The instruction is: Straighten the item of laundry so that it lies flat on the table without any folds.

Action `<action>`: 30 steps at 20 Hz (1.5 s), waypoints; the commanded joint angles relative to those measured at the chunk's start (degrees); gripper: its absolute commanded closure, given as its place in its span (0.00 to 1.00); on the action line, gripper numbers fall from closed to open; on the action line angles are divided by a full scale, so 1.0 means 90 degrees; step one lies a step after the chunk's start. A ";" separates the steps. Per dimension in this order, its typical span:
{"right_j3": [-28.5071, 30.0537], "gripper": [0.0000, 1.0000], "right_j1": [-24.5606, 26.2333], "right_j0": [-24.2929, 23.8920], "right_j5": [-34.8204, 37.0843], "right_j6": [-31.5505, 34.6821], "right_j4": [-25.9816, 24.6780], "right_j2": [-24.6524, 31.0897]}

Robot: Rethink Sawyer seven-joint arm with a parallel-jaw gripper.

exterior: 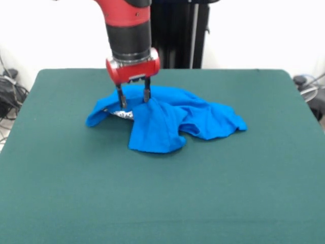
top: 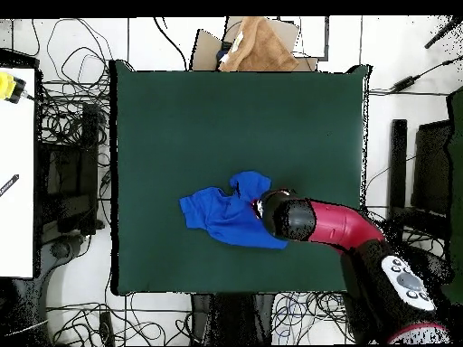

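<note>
A robotics lab: 1 red and black robot arm (top: 339, 226) on a pedestal beside a green felt-covered table (top: 181, 117), with tangled black cables (top: 68, 271) across the white floor.

From straight above, my red and black arm (top: 339, 226) reaches in from the lower right corner and ends over the crumpled bright blue cloth T-shirt (top: 222, 215). My wrist covers the shirt's right edge, so my gripper itself is hidden beneath it. The shirt lies bunched on the large dark green felt-covered table (top: 181, 117), in the lower middle part, one lobe poking up toward the centre. Beyond the table's top edge sits a brown crumpled cloth (top: 256, 50) on a piece of cardboard (top: 210, 43). Tangled black cables (top: 68, 194) lie along the left side.
</note>
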 commanded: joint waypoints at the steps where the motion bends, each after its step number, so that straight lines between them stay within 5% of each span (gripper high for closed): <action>1: 0.0356 0.00 -0.0459 0.0329 0.0771 0.1110 0.0644 0.0261; 14: 0.0719 0.00 -0.0290 0.0422 0.0034 0.1243 0.1048 0.0327; 20: 0.0173 0.00 0.0813 0.0005 -0.0413 0.0602 0.0736 0.0620; 30: 0.0233 0.00 0.1563 -0.0349 -0.1546 0.0629 0.0124 0.0422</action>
